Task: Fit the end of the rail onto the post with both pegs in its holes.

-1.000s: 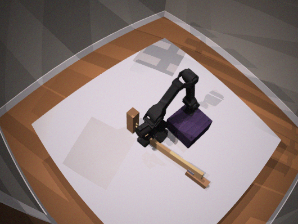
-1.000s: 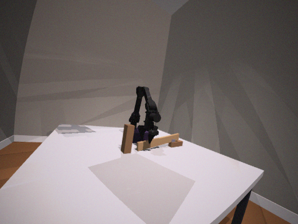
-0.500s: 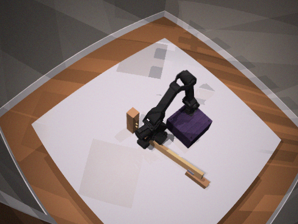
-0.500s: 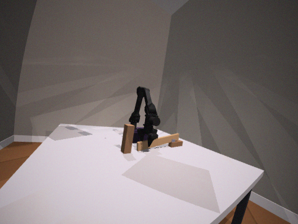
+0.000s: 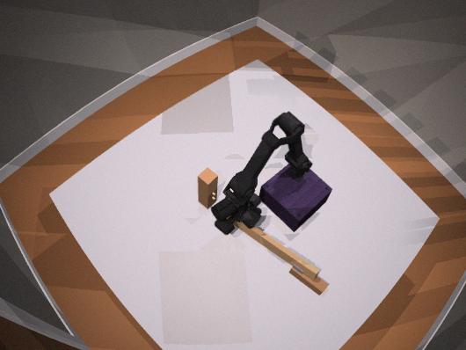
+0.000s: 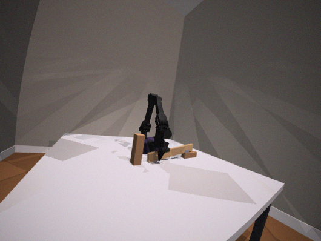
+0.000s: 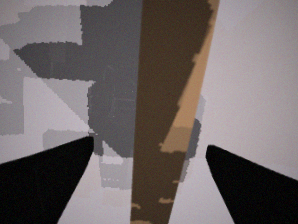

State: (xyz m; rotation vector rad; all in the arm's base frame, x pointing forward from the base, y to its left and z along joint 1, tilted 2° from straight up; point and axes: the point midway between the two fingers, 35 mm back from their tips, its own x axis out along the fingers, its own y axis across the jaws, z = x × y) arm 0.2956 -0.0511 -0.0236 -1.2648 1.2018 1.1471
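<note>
The wooden rail (image 5: 277, 247) (image 6: 178, 150) (image 7: 160, 80) slopes from its near end, low at the table, up to its far end at the bracket (image 5: 297, 268) on the footboard block (image 5: 320, 288) (image 6: 190, 155). The post (image 5: 206, 191) (image 6: 137, 149) stands upright with two pale pegs (image 5: 214, 195) facing the rail side. A gap shows between the post and the rail's near end in the exterior view. My gripper (image 7: 151, 147) is open, pointing down over the rail near that end. In the wrist view the rail runs between the fingers, with space on both sides. The arm hides the near end in the top view.
A purple block (image 5: 296, 195) carries the arm's base, beside the rail. The white table (image 5: 132, 198) (image 6: 106, 197) bears shadows around the arm. The post stands close to the gripper on the side away from the footboard block.
</note>
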